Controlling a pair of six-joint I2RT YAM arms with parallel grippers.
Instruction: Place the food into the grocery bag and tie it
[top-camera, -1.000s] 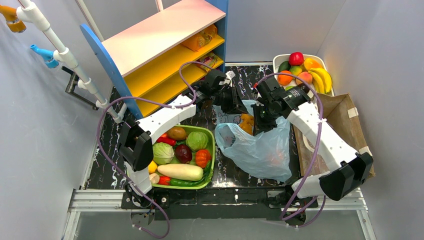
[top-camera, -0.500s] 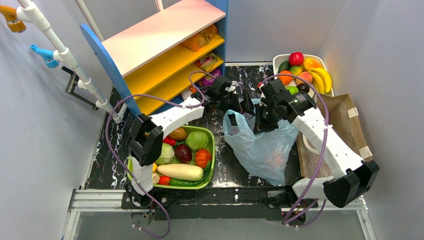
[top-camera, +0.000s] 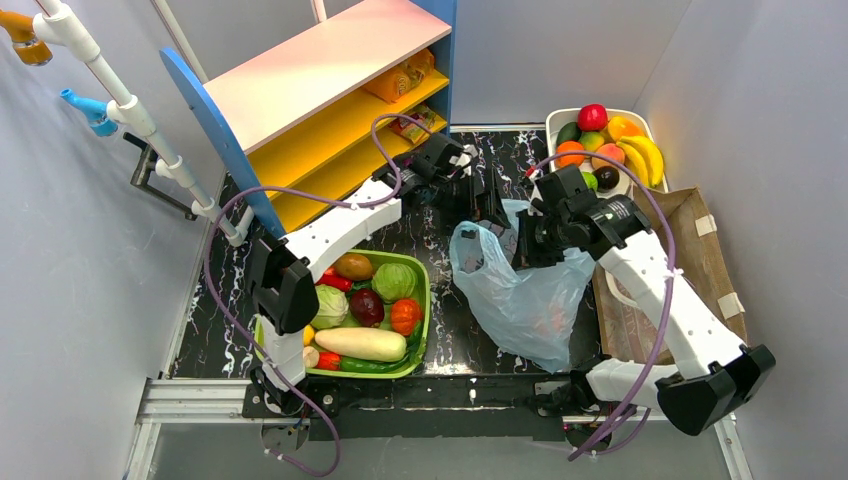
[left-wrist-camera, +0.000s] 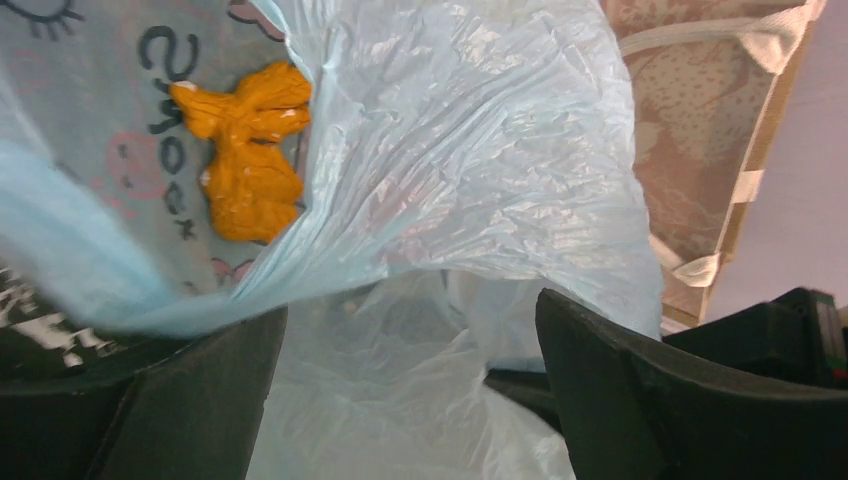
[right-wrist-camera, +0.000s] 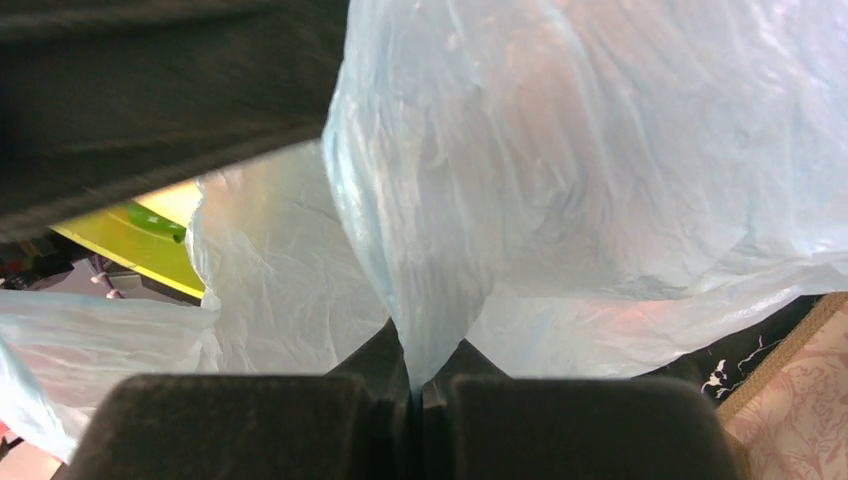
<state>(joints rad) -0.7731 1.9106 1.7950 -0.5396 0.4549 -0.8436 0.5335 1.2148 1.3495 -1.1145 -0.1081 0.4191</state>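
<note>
The light-blue grocery bag (top-camera: 525, 295) hangs bunched at mid-table, its top pinched in my right gripper (top-camera: 527, 248). In the right wrist view that gripper (right-wrist-camera: 415, 385) is shut on a fold of the bag's film (right-wrist-camera: 600, 150). My left gripper (top-camera: 490, 203) hovers at the bag's far-left top and is open. In its wrist view the left gripper (left-wrist-camera: 410, 390) has its fingers (left-wrist-camera: 150, 400) wide apart, with loose bag film (left-wrist-camera: 470, 150) draped in front of and between them. A lumpy orange food item (left-wrist-camera: 245, 165) shows inside the bag against the printed film. A faint orange glow (top-camera: 550, 320) shows low in the bag.
A green basket (top-camera: 425, 290) of vegetables sits to the left of the bag. A white bin (top-camera: 552, 120) of fruit stands at the back right. A brown paper bag (top-camera: 700, 250) lies to the right. The blue-and-yellow shelf (top-camera: 330, 110) stands at the back left.
My left gripper opened and let go of the bag. My right gripper stayed nearly in place with the bag, whose mouth closed up.
</note>
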